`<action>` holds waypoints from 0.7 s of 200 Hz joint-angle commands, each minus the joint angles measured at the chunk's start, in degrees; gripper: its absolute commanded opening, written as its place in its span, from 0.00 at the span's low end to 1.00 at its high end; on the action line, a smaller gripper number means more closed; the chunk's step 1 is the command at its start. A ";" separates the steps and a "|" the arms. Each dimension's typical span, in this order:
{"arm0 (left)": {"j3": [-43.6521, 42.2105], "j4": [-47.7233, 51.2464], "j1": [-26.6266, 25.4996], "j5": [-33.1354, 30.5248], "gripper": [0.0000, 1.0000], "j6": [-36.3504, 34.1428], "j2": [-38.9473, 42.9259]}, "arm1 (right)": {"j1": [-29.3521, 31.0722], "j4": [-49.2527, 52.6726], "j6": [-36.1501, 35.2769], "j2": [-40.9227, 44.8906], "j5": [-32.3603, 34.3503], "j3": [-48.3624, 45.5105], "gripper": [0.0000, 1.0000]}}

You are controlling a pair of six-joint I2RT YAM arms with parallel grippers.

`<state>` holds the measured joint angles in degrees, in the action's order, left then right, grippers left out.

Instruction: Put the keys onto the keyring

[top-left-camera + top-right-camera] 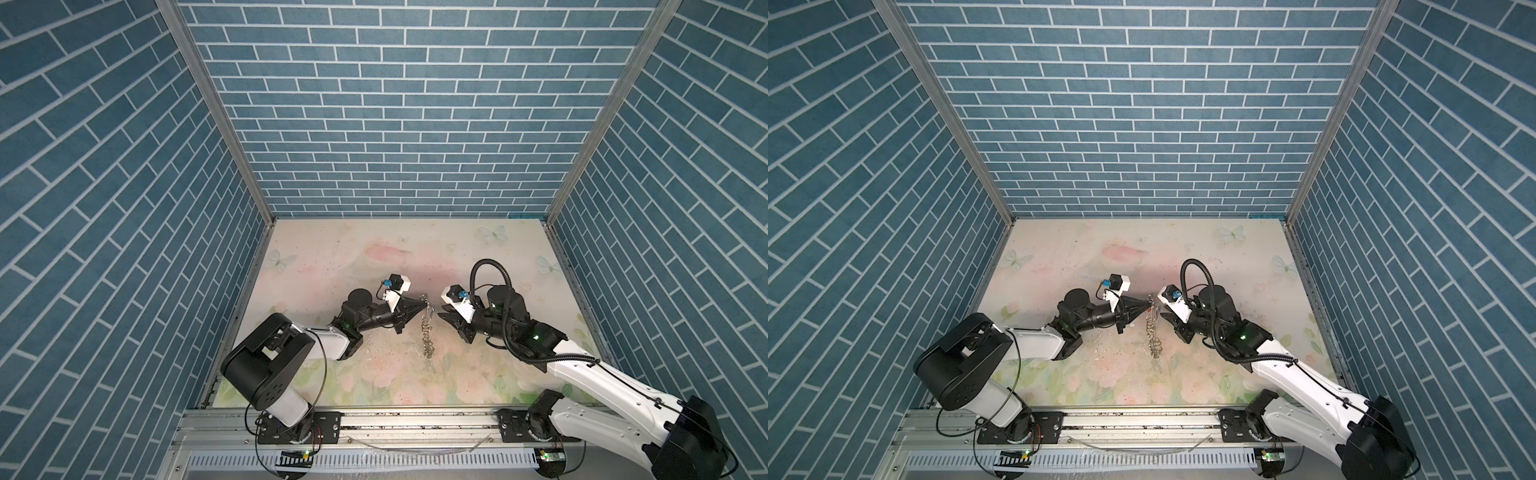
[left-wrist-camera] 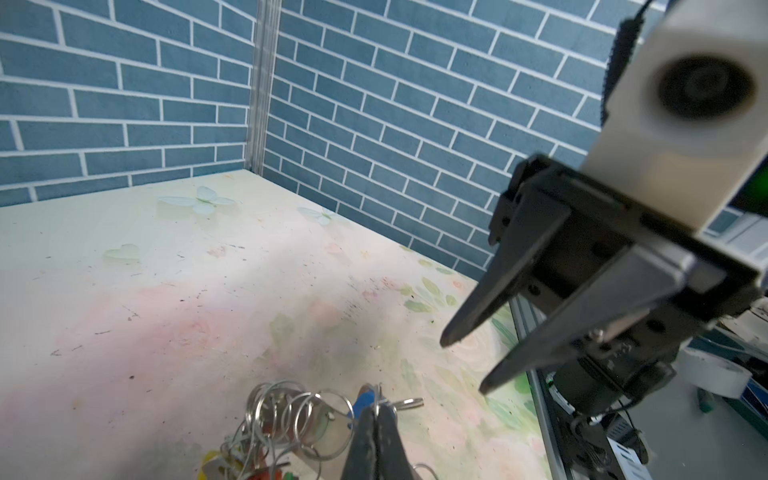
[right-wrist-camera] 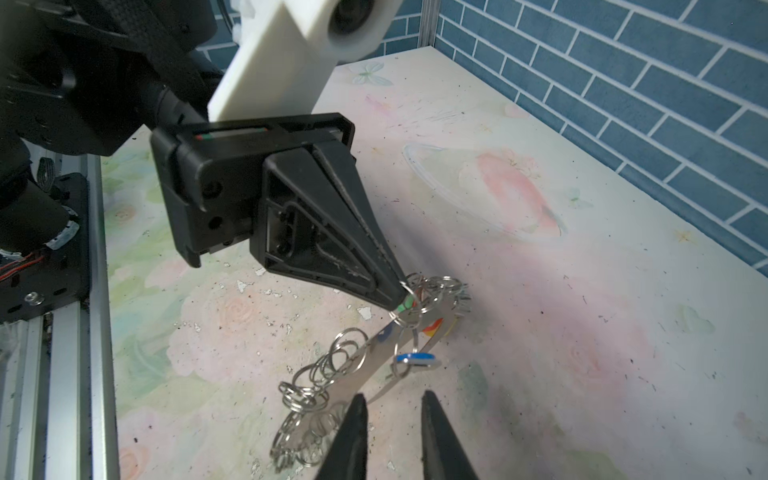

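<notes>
Shiny metal keyring (image 3: 365,361), scuffed matt tabletop (image 3: 540,311)

1 keyring (image 1: 426,332); many split rings (image 3: 332,361), uncounted; several tagged keys (image 3: 413,358), tally unclear; 2 hands: left hand (image 3: 401,297), right hand (image 3: 393,397).

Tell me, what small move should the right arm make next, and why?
Probably move the right gripper in a little and close it on the keyring. Its fingers stand apart and hold nothing, the left gripper is shut on the keyring and holds it up, and the blue-tagged key hangs from it.
</notes>
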<state>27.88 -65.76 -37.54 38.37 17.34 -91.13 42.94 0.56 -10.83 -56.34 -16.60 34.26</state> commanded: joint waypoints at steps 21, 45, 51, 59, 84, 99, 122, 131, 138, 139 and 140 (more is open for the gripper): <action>0.97 -8.54 -1.35 -1.42 0.00 3.94 -0.32 | 0.75 -10.89 -1.69 -0.88 3.28 -2.46 0.22; 1.64 -8.02 -1.57 -1.01 0.00 3.91 -0.68 | 0.88 -12.68 -1.85 -0.76 4.31 -2.81 0.20; 1.60 -8.06 -1.66 -0.95 0.00 3.91 -0.76 | 0.85 -13.40 -1.76 -0.63 4.77 -2.99 0.19; 1.63 -8.30 -1.75 -0.93 0.00 4.01 -0.87 | 0.83 -13.95 -1.88 -0.64 5.49 -3.18 0.19; 1.56 -8.82 -1.92 -0.95 0.00 4.24 -1.05 | 0.83 -12.67 -2.82 -1.36 3.98 -3.08 0.18; 1.52 -9.07 -2.10 -1.11 0.00 4.31 -0.95 | 0.83 -11.52 -2.74 -1.84 1.84 -2.74 0.18; 1.31 -9.39 -2.19 -1.28 0.00 4.53 -0.88 | 0.81 -10.65 -2.40 -2.19 0.43 -2.33 0.17; 1.27 -9.54 -2.19 -1.28 0.00 4.59 -0.87 | 0.83 -9.76 -2.41 -2.71 0.68 -1.77 0.16; 1.21 -9.80 -2.27 -1.30 0.00 4.59 -0.93 | 0.79 -8.91 -2.38 -3.15 0.78 -1.32 0.14; 1.21 -9.86 -2.27 -1.29 0.00 4.57 -0.95 | 0.81 -8.77 -2.37 -3.20 0.74 -1.22 0.13; 1.21 -9.89 -2.27 -1.33 0.00 4.60 -0.92 | 0.82 -8.67 -2.45 -3.23 0.71 -1.18 0.13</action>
<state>27.94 -71.37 -39.35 37.08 21.52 -91.68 43.51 -10.07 -12.34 -58.33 -14.55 32.18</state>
